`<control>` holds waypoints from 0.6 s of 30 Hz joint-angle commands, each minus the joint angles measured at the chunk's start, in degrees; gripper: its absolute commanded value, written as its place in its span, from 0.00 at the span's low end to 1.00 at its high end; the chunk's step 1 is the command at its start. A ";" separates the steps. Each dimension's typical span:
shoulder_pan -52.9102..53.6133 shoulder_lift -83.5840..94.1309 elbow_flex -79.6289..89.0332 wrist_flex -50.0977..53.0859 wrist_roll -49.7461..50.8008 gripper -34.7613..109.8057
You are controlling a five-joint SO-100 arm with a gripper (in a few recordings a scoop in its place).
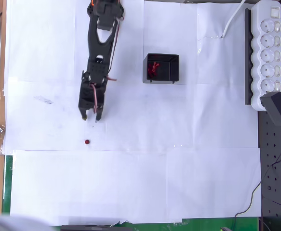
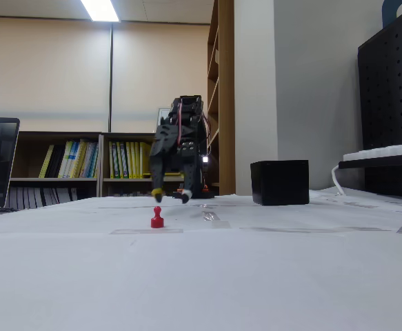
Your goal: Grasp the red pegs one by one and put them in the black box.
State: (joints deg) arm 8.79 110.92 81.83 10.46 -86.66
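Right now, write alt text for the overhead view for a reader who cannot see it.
A black robot arm reaches down the white paper-covered table, its open gripper still short of a single red peg that stands alone on the paper. To the right, a small black box holds a cluster of red pegs, and a white power strip lies along the right edge.

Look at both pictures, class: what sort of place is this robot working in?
Probably an office or lab. Bookshelves full of books line the back wall under a ceiling strip light, and a paper-covered table has a power strip beside it.
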 commanded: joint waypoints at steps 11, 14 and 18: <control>0.18 9.05 11.78 -9.93 -2.81 0.34; -0.53 9.93 11.78 -12.83 -3.08 0.34; -1.23 11.51 11.87 -17.05 -3.43 0.34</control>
State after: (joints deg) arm 7.65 122.26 89.12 -2.64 -89.03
